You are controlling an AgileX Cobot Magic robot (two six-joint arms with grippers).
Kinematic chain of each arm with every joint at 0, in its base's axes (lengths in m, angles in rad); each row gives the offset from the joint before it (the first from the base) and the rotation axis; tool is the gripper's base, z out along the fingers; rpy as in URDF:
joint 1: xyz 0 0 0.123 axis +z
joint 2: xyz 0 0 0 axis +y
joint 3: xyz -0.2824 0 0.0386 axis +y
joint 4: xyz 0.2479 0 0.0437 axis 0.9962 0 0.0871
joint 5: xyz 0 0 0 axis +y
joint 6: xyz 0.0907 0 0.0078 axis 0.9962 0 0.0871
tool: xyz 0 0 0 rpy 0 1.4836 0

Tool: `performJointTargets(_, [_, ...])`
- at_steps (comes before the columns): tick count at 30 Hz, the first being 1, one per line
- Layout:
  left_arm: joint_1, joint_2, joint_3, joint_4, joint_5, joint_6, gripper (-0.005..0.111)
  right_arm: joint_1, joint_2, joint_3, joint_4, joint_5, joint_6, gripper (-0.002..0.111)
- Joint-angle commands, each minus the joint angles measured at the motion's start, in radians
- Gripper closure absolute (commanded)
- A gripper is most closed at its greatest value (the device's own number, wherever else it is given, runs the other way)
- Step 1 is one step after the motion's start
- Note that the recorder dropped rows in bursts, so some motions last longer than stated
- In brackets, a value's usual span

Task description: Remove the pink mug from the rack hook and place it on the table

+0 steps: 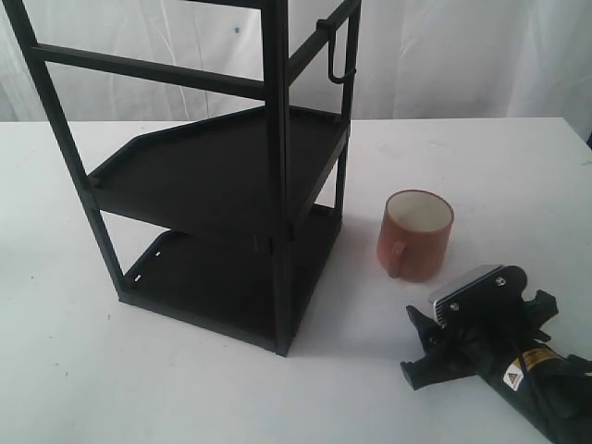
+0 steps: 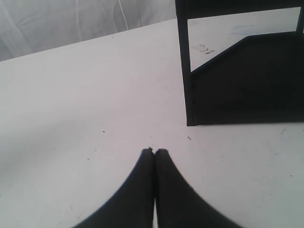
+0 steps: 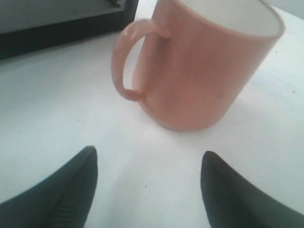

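The pink mug (image 1: 416, 236) stands upright on the white table (image 1: 518, 157), just right of the rack, its handle towards the camera. In the right wrist view the pink mug (image 3: 199, 66) sits just ahead of my right gripper (image 3: 148, 152), which is open, empty and clear of the mug. In the exterior view my right gripper (image 1: 476, 310) lies low at the front right. The rack hook (image 1: 340, 55) hangs bare from the rack's top right bar. My left gripper (image 2: 155, 151) is shut on nothing over bare table (image 2: 85, 95); the exterior view does not show it.
The tall black rack (image 1: 222, 176) with two tray shelves stands left of centre; its corner post and lower shelf (image 2: 247, 80) show in the left wrist view. A pale curtain backs the table. White tabletop stretches in front of the rack and right of the mug.
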Motion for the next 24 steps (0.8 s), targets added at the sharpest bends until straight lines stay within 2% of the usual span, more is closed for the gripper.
performJointTargets(1, [0.002,-0.005,0.003,-0.002,0.001,-0.010,0.107,0.000,-0.087,0.013,0.026,-0.017,0.078,0.049])
performJointTargets(10, [0.002,-0.005,0.003,-0.002,0.001,-0.010,0.107,0.000,-0.394,0.013,0.012,-0.001,0.121,0.049])
performJointTargets(20, [0.002,-0.005,0.003,-0.002,0.001,-0.010,0.107,0.000,-0.818,0.013,0.037,0.429,0.121,0.049])
performJointTargets(24, [0.002,-0.005,0.003,-0.002,0.001,-0.010,0.107,0.000,-1.034,0.007,0.060,0.628,0.121,0.054])
